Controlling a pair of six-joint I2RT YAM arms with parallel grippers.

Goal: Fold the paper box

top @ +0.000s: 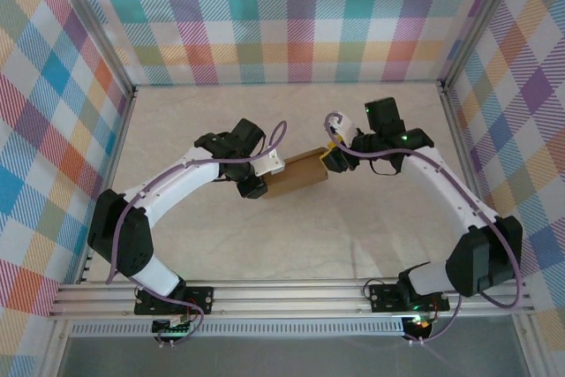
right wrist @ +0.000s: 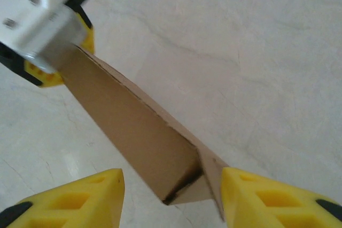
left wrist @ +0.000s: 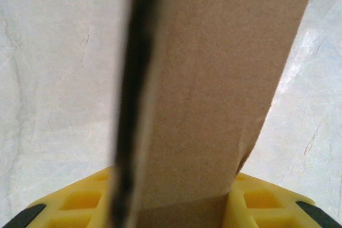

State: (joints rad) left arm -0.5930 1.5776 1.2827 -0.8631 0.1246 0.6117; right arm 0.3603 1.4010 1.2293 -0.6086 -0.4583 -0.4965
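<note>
Yellow fingers of the left gripper fill the bottom edge of the left wrist view, one on each side of the box. The brown cardboard sits tight between them with no gap, so this gripper is clamped on the box. From there the box runs away from the lens as a long plain panel with a dark edge along its left side, over the pale marbled table. In the right wrist view the right gripper straddles the opposite end of the box with its jaws parted. One finger stands apart from the cardboard, and the other lies just beside a short flap at that end. The left gripper shows at the far end of the box, under its white camera housing. From above, the box is at the middle of the table, its long axis running left to right with the right end slightly farther. The left gripper is at its left end and the right gripper at its right end. The box is held above the table. Plaid walls enclose the left, far and right sides.
</note>
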